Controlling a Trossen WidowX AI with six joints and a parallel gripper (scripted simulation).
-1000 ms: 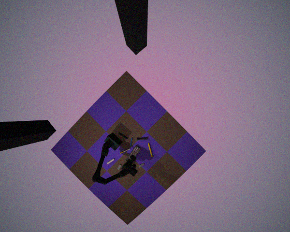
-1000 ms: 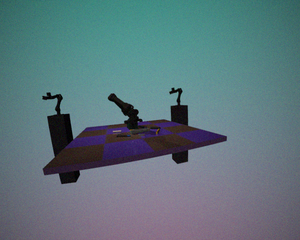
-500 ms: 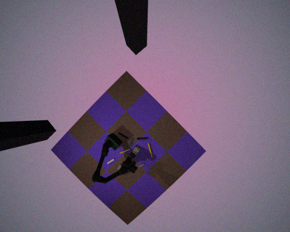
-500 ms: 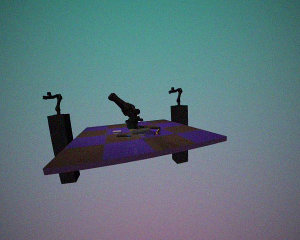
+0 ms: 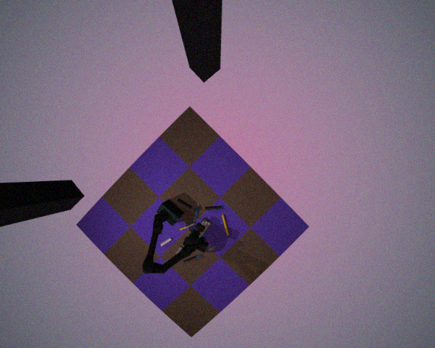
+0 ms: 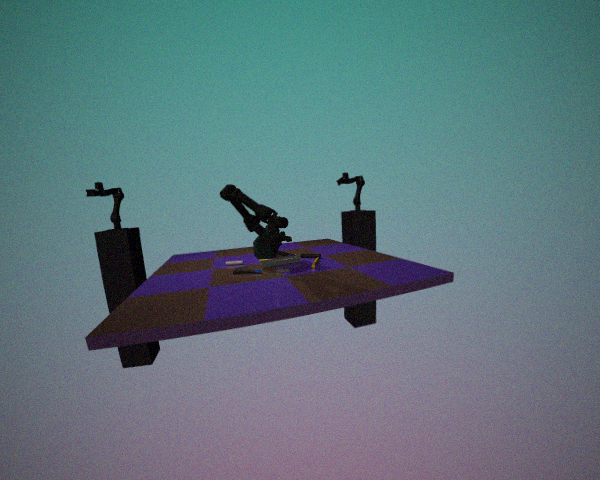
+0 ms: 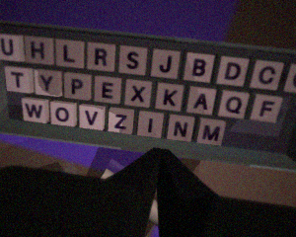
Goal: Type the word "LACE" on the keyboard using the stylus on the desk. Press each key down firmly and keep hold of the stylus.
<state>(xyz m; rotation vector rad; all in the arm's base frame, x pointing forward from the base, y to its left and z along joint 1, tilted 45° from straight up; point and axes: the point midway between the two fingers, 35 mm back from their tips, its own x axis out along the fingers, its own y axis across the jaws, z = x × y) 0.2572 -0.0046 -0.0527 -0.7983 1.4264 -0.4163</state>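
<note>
The pincer point(image 7: 157, 163) hangs just before the keyboard point(image 7: 138, 140), its dark fingers pressed together with nothing visible between them, below the key I and key N. Seen from above, the keyboard point(image 5: 204, 225) lies near the middle of the checkered desk point(image 5: 279, 226). Several thin sticks lie scattered around the keyboard, among them a yellow stick point(image 5: 225, 225) beside it; which is the stylus cannot be told.

The keyboard point(image 7: 138, 84) keys bear single capital letters.
</note>
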